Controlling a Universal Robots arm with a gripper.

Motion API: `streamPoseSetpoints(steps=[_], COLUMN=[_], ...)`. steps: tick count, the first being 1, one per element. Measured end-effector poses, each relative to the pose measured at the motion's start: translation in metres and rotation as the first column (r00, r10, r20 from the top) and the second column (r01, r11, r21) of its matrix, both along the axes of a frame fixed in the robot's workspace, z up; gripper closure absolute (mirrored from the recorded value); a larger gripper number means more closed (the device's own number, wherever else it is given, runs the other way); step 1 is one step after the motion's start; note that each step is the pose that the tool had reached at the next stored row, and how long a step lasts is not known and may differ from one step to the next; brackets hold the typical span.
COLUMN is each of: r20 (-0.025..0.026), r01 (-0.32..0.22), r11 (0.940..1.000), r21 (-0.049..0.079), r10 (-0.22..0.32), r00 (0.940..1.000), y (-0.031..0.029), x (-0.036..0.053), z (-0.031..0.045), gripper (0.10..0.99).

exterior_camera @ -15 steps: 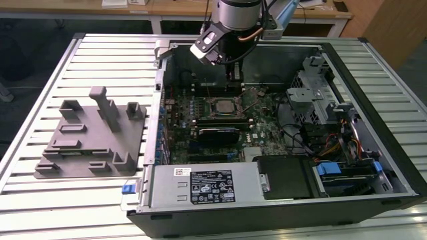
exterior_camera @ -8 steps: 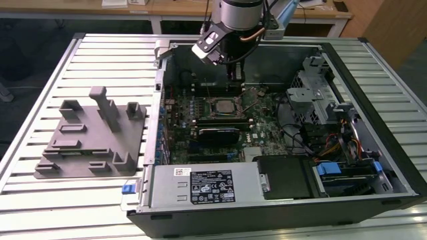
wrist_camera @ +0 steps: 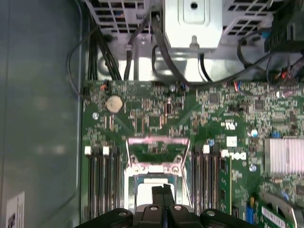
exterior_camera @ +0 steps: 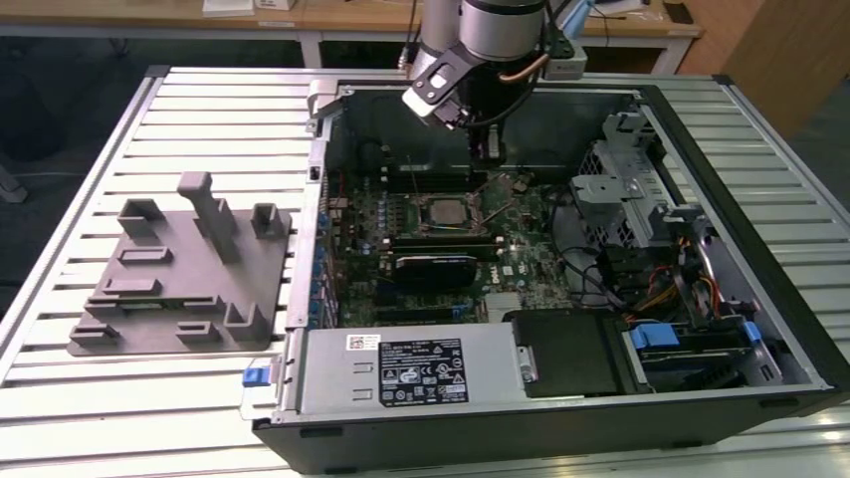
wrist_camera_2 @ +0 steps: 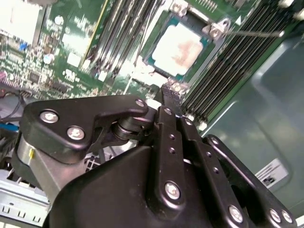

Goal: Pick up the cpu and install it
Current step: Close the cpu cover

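In the exterior view, your black gripper [exterior_camera: 489, 149] hangs inside the open black computer case [exterior_camera: 531, 438]; the small silvery square cpu [exterior_camera: 443, 211] lies seated on the green motherboard [exterior_camera: 531, 254]. In the second wrist view, its fingers [wrist_camera_2: 173, 92] are pressed together, empty, near the cpu. In the first wrist view, the closed tips hang above the motherboard

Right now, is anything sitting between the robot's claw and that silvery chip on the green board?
Nothing visible does. The cpu lies on the motherboard with its top bare, and the gripper hangs just off its edge, only air between them.
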State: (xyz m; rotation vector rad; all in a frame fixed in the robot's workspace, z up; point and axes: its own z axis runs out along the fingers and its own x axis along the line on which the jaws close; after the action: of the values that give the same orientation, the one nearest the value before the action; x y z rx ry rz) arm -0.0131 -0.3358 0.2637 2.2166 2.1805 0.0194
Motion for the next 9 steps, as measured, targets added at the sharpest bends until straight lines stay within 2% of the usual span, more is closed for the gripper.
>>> streamPoseSetpoints(steps=[2,3,9], r20=[0.0,0.0,-0.0005], r01=[0.0,0.0,0.0], r11=[1.0,1.0,1.0], r21=[0.0,0.0,0.0], r10=[0.0,0.0,0.0], r00=[1.0,1.0,1.0], y=[0.0,0.0,0.0001], x=[0.0051,0.0104,0.0245], z=[0.0,0.0,0.0], gripper=[0.98,0.98,0.98])
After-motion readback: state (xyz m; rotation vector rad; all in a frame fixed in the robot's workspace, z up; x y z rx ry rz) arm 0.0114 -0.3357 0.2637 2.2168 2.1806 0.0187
